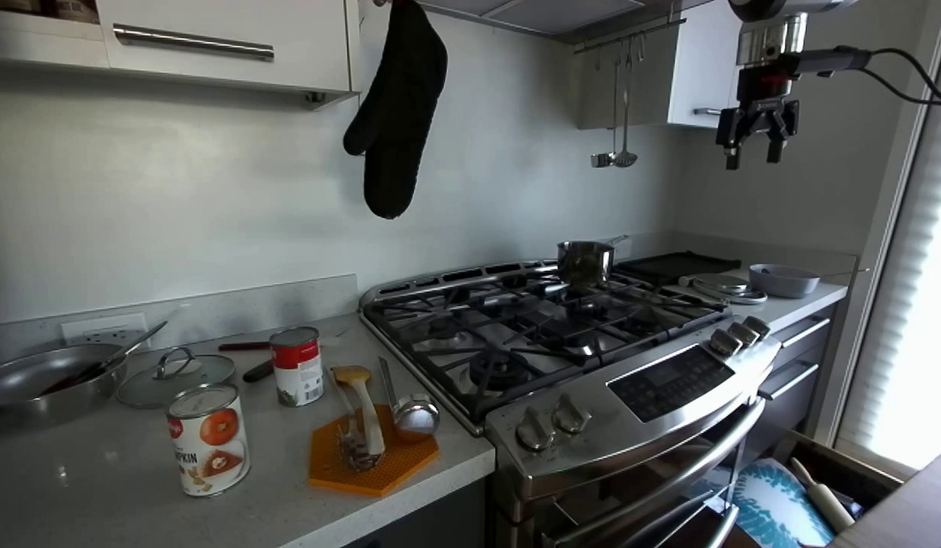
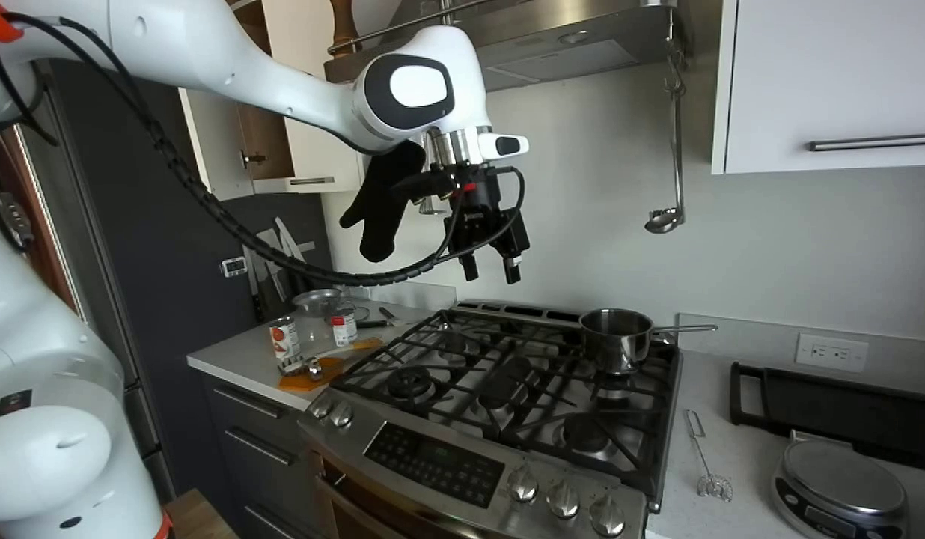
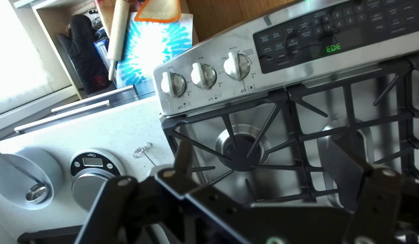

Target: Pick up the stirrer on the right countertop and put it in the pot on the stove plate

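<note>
1. Stirrer [image 2: 704,457] lies on the surface [image 2: 743,449] right of the stove [image 2: 432,457], whose edge could block a slanted descent.
2. Pot [image 2: 616,349]: a low carry could tip it.
3. Claw [image 2: 492,269], spread apart, empty: misaligned, it could miss something so thin.

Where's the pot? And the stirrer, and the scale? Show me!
Pot [image 2: 612,350]: in an exterior view, on its shiny side.
Stirrer [image 3: 143,151]: in the wrist view, on its wire head.
Scale [image 2: 844,473]: in an exterior view, on its round top.
</note>
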